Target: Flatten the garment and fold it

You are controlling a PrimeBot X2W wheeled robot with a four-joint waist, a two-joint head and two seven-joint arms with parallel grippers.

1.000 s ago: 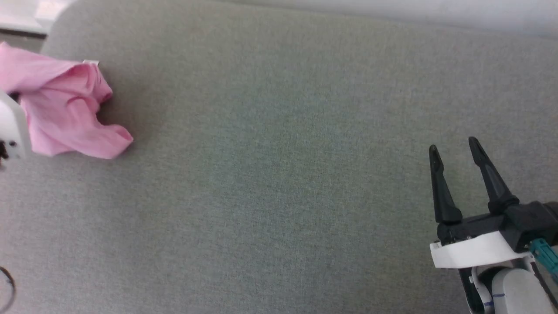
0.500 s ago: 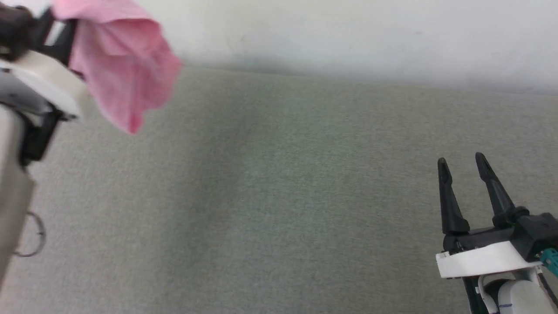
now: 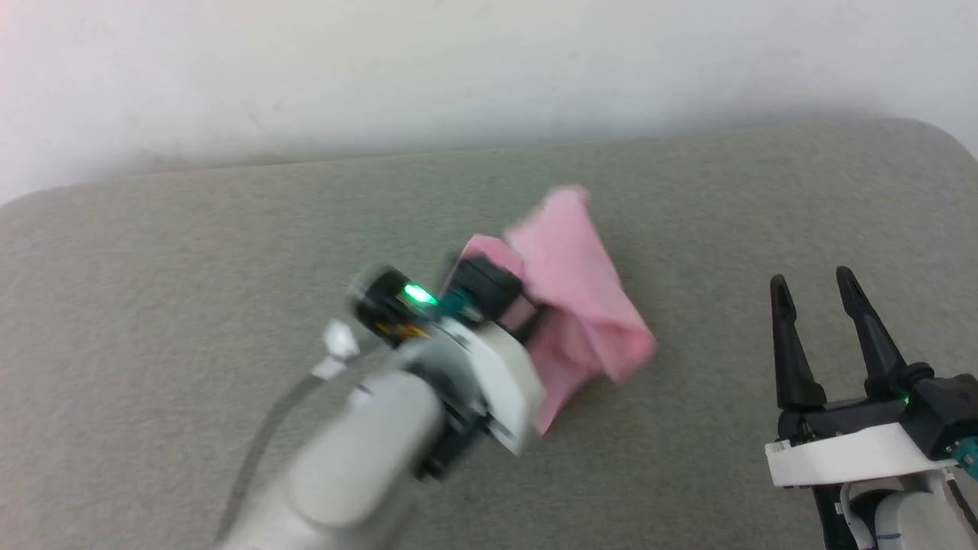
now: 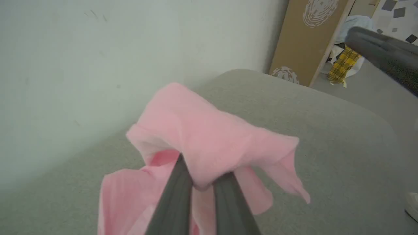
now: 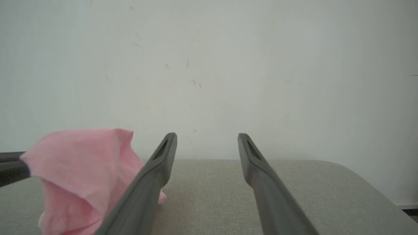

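Cushion (image 3: 191,252): grey, set against a white wall.
Garment (image 3: 581,290): held bunched above mid-cushion; nothing is flattened or folded yet, so all the task is judged left.
Left arm: stretched forward; left gripper (image 4: 202,182) is clamped on a pinch of cloth.
Right gripper (image 3: 810,279): held low at right, jaws spread, empty.
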